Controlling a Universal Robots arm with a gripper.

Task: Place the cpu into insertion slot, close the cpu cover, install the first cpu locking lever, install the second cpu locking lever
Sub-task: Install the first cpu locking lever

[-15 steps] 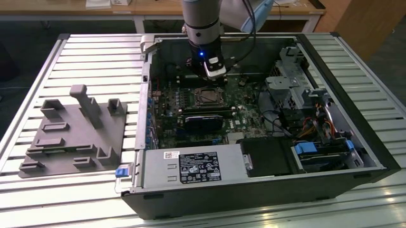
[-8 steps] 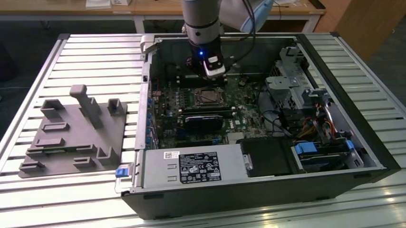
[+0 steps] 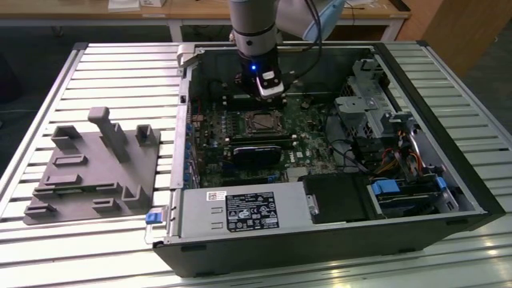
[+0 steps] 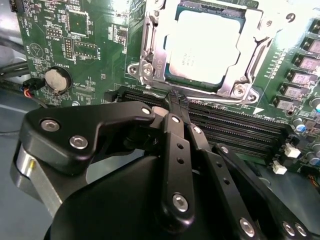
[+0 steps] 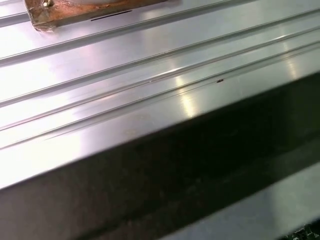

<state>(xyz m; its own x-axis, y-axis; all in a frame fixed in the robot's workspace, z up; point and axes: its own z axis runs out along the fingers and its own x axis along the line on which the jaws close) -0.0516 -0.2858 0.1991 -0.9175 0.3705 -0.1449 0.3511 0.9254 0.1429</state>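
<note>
cpu [image 4: 205, 47]: flat, smooth silvery square

Bright room light, glare streaks on table [image 3: 104, 66], computer case [image 3: 320, 246] shadowed

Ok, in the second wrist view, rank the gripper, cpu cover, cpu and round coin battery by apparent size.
1. gripper, though it sits nearest the camera, so its rank is unsure
2. cpu cover
3. cpu, seen through the cover's window
4. coin battery

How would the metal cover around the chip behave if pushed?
The cover looks like thin sheet metal, so probably stiff yet springy. It lies flat around the chip, so a push would likely press it down, not slide it.
</note>
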